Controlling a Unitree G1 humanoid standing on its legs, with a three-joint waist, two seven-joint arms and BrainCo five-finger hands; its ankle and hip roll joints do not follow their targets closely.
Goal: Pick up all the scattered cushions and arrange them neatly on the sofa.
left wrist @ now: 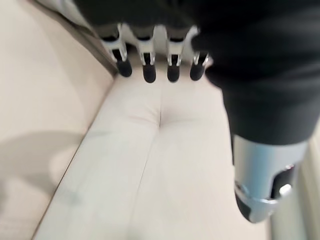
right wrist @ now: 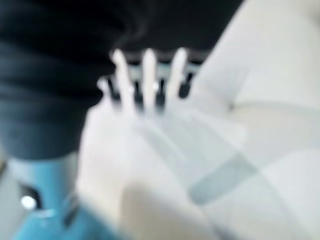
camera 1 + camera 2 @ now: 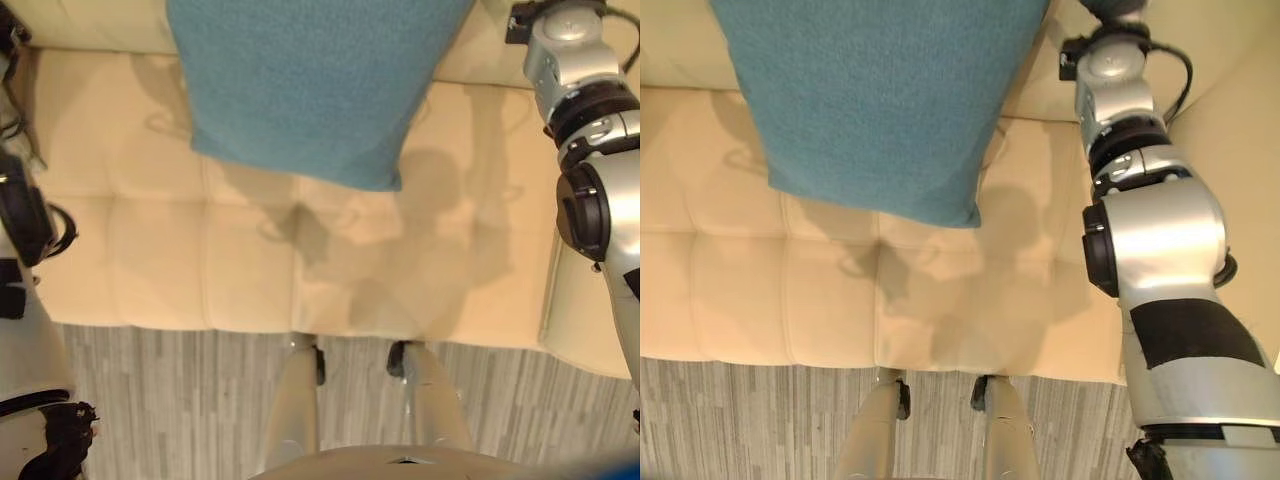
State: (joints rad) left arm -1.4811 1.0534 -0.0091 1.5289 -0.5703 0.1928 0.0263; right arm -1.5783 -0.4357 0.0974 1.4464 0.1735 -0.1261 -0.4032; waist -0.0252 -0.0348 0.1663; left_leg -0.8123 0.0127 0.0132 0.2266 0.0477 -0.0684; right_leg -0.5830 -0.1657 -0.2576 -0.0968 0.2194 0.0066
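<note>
Your teal cushion rests on the cream sofa, its lower corner on the seat and throwing a shadow there, its top running out of sight at the upper edge of both eye views.

Your left hand shows in its own wrist view with the fingers in a straight, relaxed row, nothing between them, only the sofa's seat and backrest beyond. Your right hand is smeared in its wrist view; the fingers look extended, but you cannot tell whether they close on anything. A patch of teal sits at that view's lower edge, which hints the cushion is close to that hand.

Expect the cushion to be light and soft, a fuzzy cloth cover over loose filling. It will sag and fold wherever you pinch it, and it will not slip much. Take it by an upper corner or along a side seam, where the cloth bunches into a firm grip, and keep the other hand flat under the lower edge to steady it as you set it against the backrest
</note>
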